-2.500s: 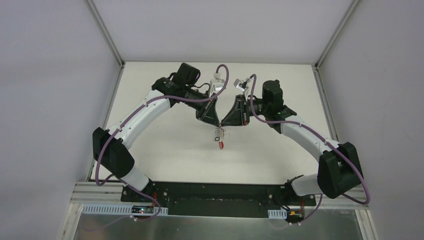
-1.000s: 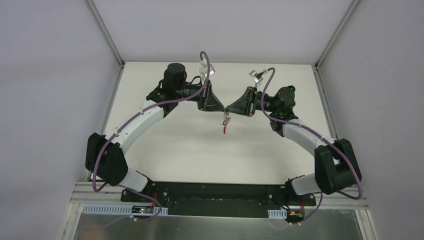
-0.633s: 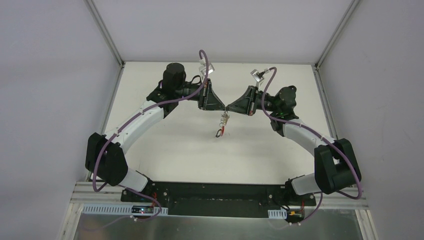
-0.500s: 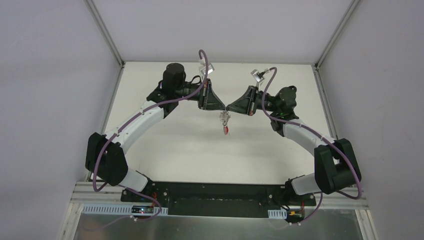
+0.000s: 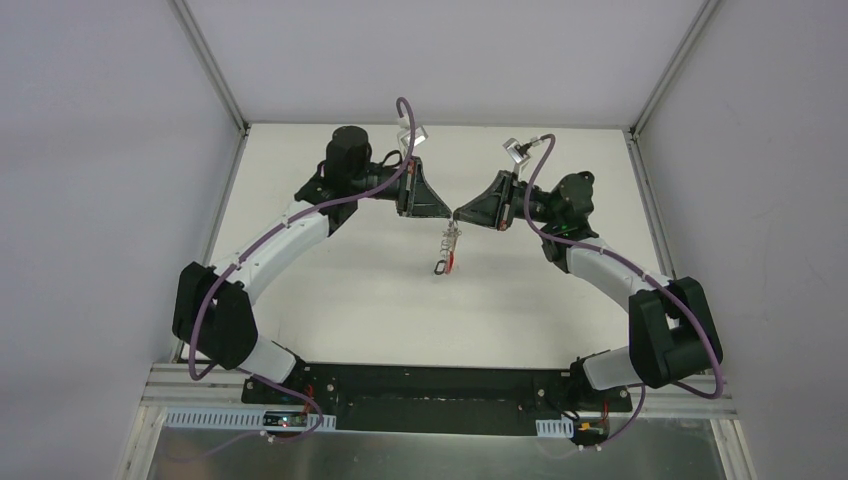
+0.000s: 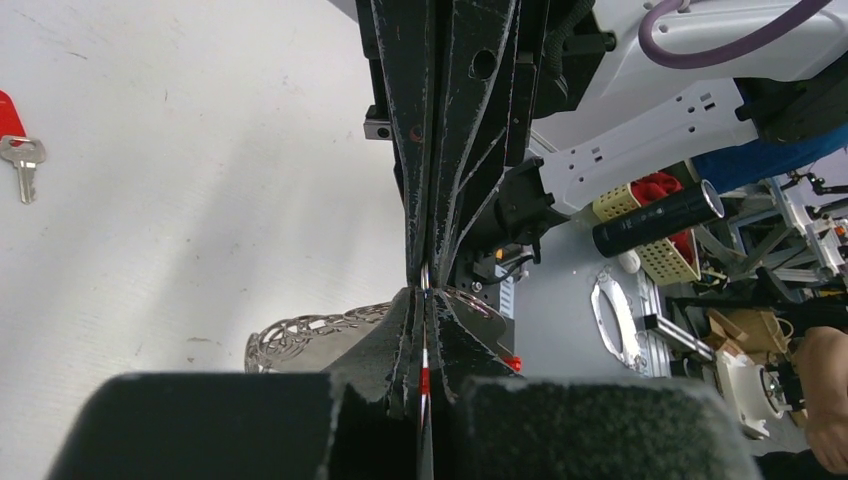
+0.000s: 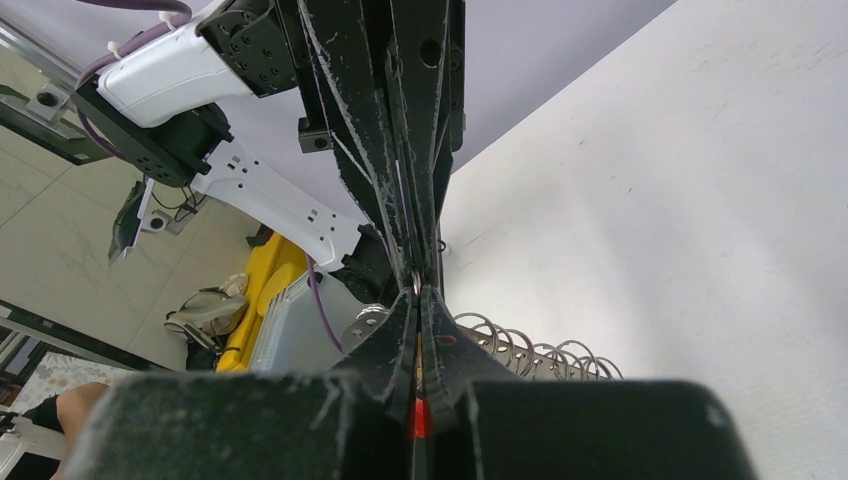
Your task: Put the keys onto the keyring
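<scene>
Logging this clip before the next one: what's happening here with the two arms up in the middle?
Both arms meet tip to tip above the table. The left gripper and the right gripper are shut, apparently both pinching the thin wire of the keyring, which dangles below their tips. A red piece and a key hang there too.

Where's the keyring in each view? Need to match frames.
Top external: keyring hangs centre frame, just below where left gripper and right gripper meet tip to tip.
Left wrist: thin grey loop at that meeting point, centre.
Right wrist: same loop, centre.
Shared landmark: the tip-to-tip contact.
</scene>
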{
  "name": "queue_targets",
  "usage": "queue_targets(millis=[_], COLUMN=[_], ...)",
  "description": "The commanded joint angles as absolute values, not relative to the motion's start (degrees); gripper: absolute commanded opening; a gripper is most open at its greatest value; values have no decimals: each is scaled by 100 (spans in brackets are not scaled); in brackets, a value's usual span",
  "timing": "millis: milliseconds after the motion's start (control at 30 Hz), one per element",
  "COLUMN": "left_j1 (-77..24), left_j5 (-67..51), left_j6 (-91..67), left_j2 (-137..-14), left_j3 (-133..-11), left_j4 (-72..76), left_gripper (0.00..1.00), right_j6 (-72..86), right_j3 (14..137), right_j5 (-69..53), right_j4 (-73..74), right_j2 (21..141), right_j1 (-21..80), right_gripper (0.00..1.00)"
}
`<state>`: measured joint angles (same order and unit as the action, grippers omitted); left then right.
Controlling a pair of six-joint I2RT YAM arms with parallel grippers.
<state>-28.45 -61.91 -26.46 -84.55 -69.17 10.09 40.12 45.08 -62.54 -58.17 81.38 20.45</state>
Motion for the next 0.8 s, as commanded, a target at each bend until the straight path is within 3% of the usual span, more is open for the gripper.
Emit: queue_targets(millis=[0, 267, 767], left_j1=[-2830, -2830, -2841], left_j5=[-6395, -6339, -6099], left_j6=[-2832, -2866, -2366], left_j2=[-8451, -8773, -8578], left_j3=[-7049, -7659, -7402], left_j4=[1281, 735, 503], left_gripper=[0, 0, 0], right_j6=[3600, 3141, 3384], right_j3=[4641, 4604, 4402], right_j5=[-6126, -6165, -6212], right_j4=[-5681, -5099, -5596], right_j2=[8024, 7737, 7748], right_j1=[1983, 1986, 1986], right_gripper=[0, 0, 0])
